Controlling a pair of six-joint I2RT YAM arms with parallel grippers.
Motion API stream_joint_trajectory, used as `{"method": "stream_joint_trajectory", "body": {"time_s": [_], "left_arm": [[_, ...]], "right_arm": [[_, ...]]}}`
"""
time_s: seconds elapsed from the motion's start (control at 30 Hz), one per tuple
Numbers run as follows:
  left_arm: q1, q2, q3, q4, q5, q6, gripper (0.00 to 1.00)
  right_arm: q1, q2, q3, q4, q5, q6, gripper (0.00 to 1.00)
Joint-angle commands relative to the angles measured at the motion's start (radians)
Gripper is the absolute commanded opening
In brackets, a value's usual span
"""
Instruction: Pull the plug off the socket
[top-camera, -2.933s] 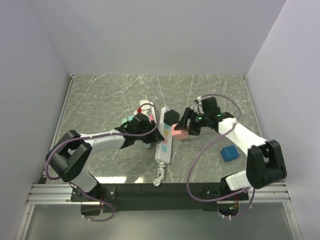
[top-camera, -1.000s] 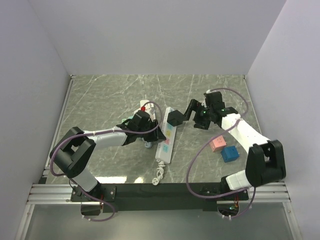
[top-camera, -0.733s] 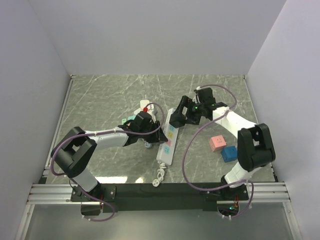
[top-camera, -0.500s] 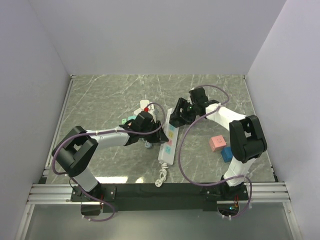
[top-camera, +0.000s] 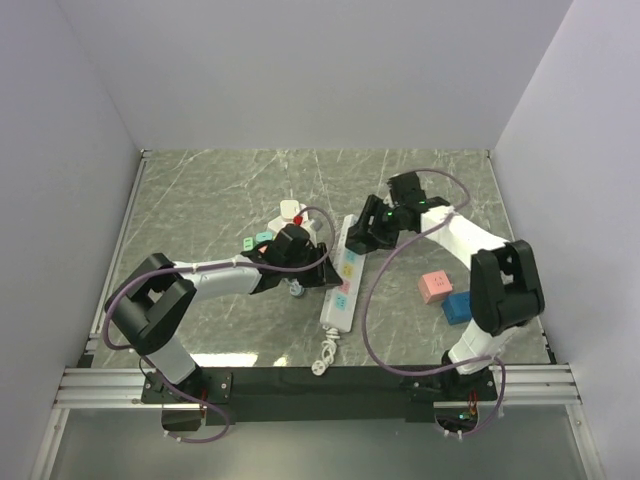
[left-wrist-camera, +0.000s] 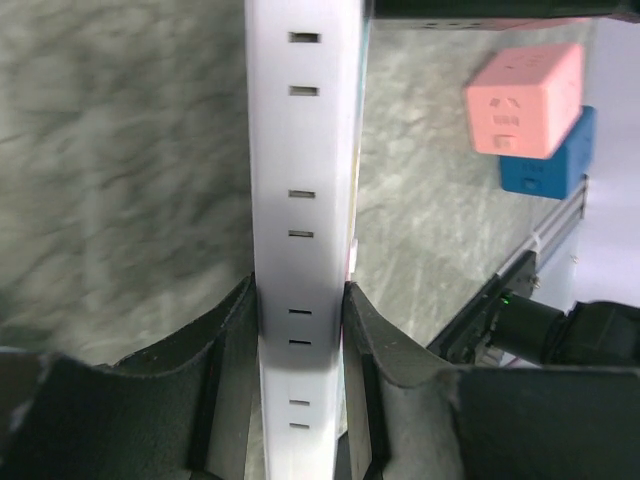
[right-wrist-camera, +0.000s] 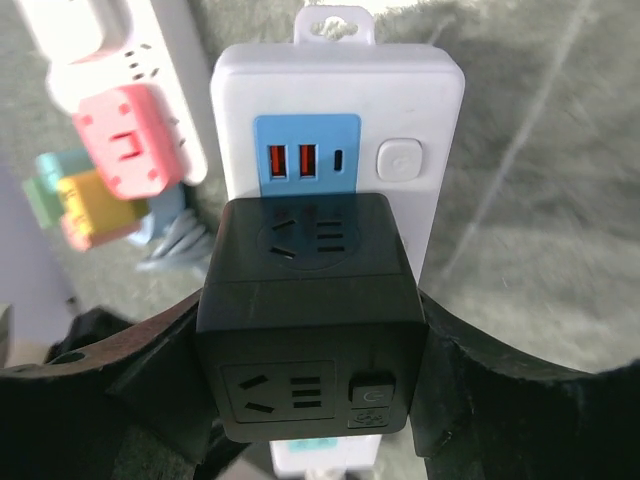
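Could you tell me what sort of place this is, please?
Likely a robotics lab test cell: plain white walls around a marble-patterned tabletop, two arms bolted to a metal rail, and a white power strip between them.

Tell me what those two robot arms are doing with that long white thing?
They're unplugging it. The left arm's jaws pinch the white power strip to hold it down. The right arm's jaws grip the sides of the black cube plug at its far end, which is not pulled out yet. A pink cube and a blue cube lie loose on the table nearby.
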Motion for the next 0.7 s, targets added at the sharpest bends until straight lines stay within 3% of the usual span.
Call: {"method": "stream_joint_trajectory", "body": {"time_s": [0.0,0.13,0.27,0.5,0.67], "left_arm": [[-0.002,0.009,-0.007,-0.112,-0.126,0.042,0.01],[0.014,0.006,-0.016,-0.118,-0.143,0.040,0.01],[0.031,0.018,-0.012,-0.107,-0.128,0.037,0.01],[0.031,0.050,0.036,-0.097,-0.088,0.032,0.00],[0.026,0.044,0.051,-0.012,-0.033,0.043,0.01]], "right_arm": [[-0.109,-0.166,0.007,-0.089,-0.134,-0.089,0.00],[-0.259,-0.209,0.000,-0.164,-0.230,-0.150,0.00],[-0.315,-0.235,0.017,-0.214,-0.247,-0.195,0.00],[-0.303,-0.216,-0.035,-0.123,-0.291,-0.142,0.00],[-0.194,-0.121,0.000,-0.113,-0.274,-0.154,0.00]]}}
